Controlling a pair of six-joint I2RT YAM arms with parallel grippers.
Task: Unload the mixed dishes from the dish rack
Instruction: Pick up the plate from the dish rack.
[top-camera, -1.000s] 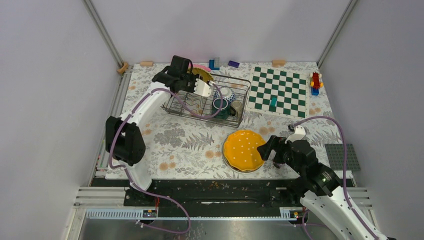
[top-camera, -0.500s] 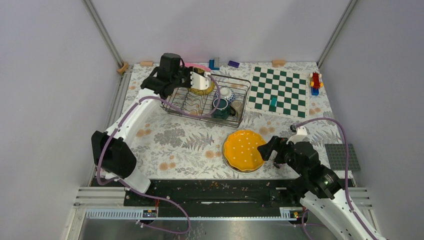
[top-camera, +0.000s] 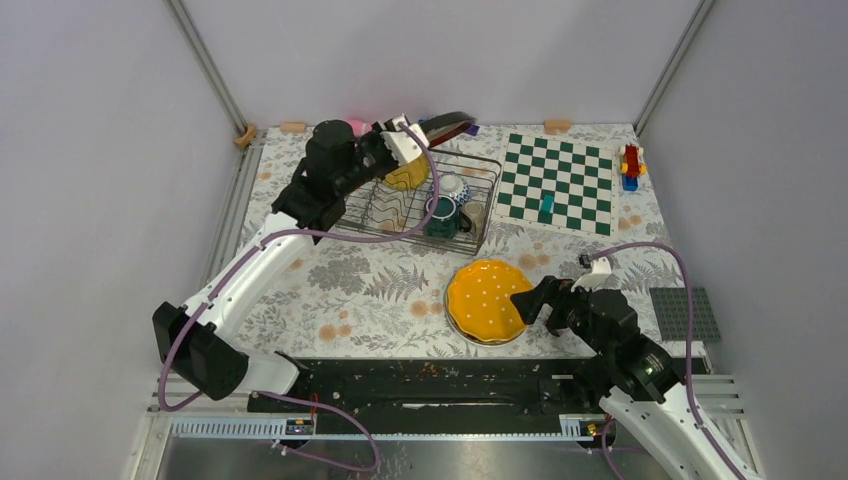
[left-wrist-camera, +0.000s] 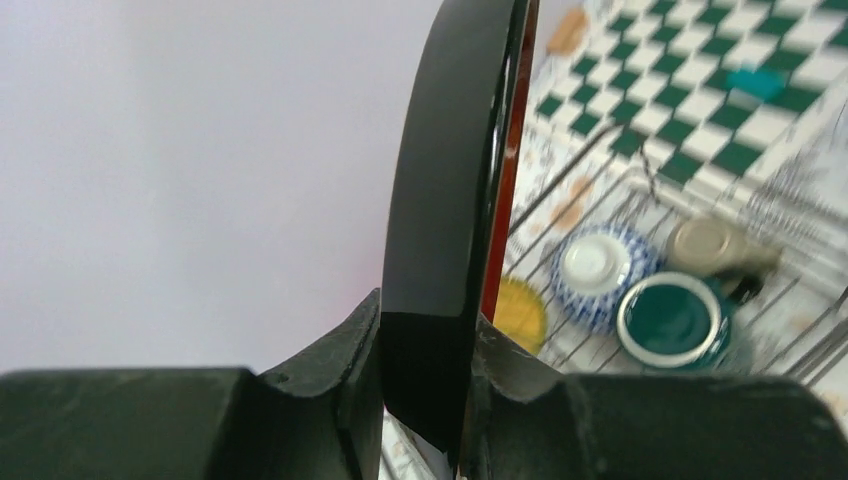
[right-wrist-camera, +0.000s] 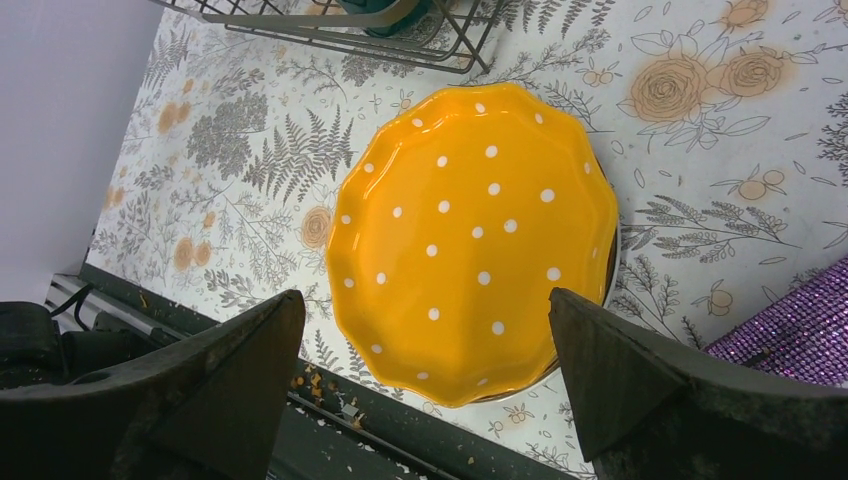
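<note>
My left gripper is shut on a dark plate with a dark red rim, held edge-on above the dish rack's back edge; in the left wrist view the plate sits between the fingers. In the rack stand a yellow woven-look plate, a small patterned bowl, a dark green mug and a small olive cup. A yellow dotted plate lies on the cloth on top of another plate. My right gripper is open beside it, the plate seen between its fingers.
The green-and-white chessboard with a teal piece lies right of the rack. Toy bricks sit at the far right, a grey baseplate at the right edge, and a pink item behind the left arm.
My left gripper has lifted the red-rimmed plate out of the rack, up and back-right. The left arm's base link swung left. The right arm has barely moved.
</note>
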